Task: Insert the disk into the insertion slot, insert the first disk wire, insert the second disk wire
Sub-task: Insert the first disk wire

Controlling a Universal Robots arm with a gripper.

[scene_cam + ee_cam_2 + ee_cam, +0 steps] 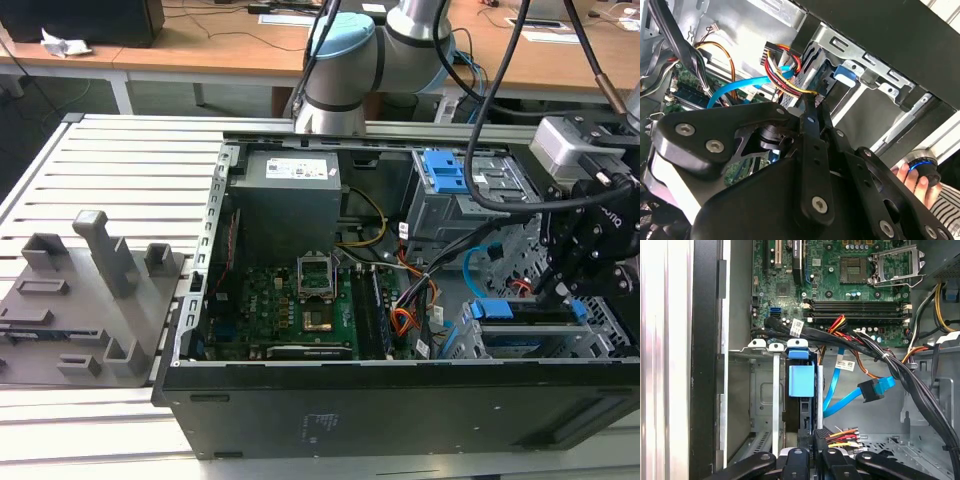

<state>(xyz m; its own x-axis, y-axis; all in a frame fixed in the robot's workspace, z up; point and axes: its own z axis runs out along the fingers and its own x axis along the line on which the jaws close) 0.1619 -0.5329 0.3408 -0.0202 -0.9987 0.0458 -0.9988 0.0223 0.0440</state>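
The disk (801, 382), dark with blue rails and a blue tab, lies inside the insertion slot (762, 405), the low silver cage at the exterior view's right (600, 340). My gripper (812, 447) hangs over the disk's end (565, 290). It is shut on the dark plug (822, 434) of the first disk wire (845, 434), whose red, orange and yellow strands fan out beside the fingertips (812, 102). The plug is right at the disk's edge. The second disk wire (840, 395), light blue, loops loose inside the case, and its dark plug (872, 390) lies free.
A taller grey cage with a blue latch (445, 175) stands behind the slot. The motherboard (300, 300) fills the case's middle. Thick black cables (920, 390) cross beside the slot. A hand (912, 180) holds a blue-ringed knob outside the case. A grey fixture (90, 290) sits on the table.
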